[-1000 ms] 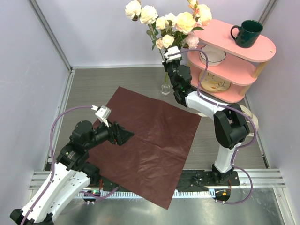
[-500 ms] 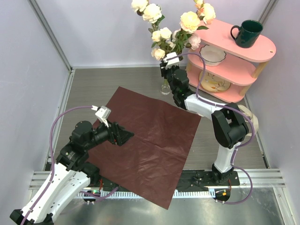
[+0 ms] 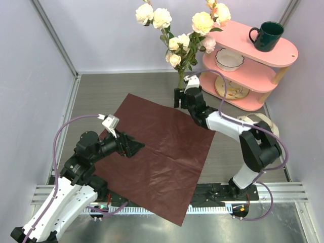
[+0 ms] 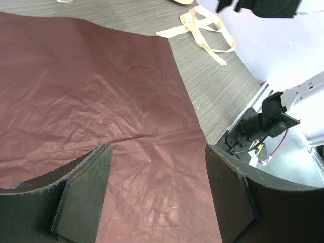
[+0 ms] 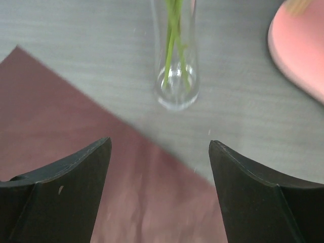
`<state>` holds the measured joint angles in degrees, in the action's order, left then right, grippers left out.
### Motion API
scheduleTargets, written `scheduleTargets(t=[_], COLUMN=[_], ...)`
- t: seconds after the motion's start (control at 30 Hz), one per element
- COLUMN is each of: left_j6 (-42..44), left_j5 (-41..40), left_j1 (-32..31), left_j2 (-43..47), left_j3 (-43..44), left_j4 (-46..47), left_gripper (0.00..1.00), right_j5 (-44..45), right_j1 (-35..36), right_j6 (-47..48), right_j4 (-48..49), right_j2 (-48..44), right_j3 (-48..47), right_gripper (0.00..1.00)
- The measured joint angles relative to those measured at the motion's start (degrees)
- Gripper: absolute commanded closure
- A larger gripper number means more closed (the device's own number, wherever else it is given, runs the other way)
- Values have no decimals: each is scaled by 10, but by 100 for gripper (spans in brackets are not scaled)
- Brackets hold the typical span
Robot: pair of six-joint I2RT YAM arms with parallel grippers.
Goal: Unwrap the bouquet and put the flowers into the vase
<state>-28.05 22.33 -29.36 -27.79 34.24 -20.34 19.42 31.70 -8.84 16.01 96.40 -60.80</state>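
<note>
Starting nearest me, my left hand point(image 4: 157, 192) hangs wide and empty well above the wrapping paper point(image 3: 157, 157), around 8 o'clock on the table point(image 3: 101, 91). That single maroon sheet lies spread flat. I judge it light, creased and easy to tear, best pinched at a corner. One beige ribbon point(image 4: 202, 33) lies loose at about 3 o'clock, limp and weightless.

Further out, my right hand point(image 5: 159, 187) is spread wide with nothing between its fingers, just short of the vase point(image 5: 175, 76) at 12 o'clock. There is one vase: clear glass, slim, probably slick and quick to tip with tall stems in it. I'd hold it low around the base if it needs steadying.

The flowers point(image 3: 177, 40) stand in it. I count roughly nine blooms, though the stems bunch too closely to number. They look soft and bruisable, so any grip belongs on the bare lower stems.

Beyond, at 2 o'clock, sits one pink shelf point(image 3: 283, 48) with one green mug point(image 3: 267, 34) and one white bowl point(image 3: 229, 59).
</note>
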Motion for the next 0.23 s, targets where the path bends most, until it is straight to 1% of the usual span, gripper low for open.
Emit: scheduleTargets(t=[0.17, 0.2, 0.23], left_j6=[-5, -9, -16], left_j5=[-2, -6, -9], left_j1=[0, 0, 0], left_j2=[17, 22, 27], left_j3=[0, 0, 0], left_j4=[0, 0, 0], left_gripper=[22, 22, 21], right_j5=[-16, -22, -31], right_j1=[26, 30, 32], right_j6=[-78, -88, -96], right_j4=[-160, -191, -215], right_j2=[-114, -150, -196], right_j3=[42, 56, 77], right_gripper=[8, 7, 2])
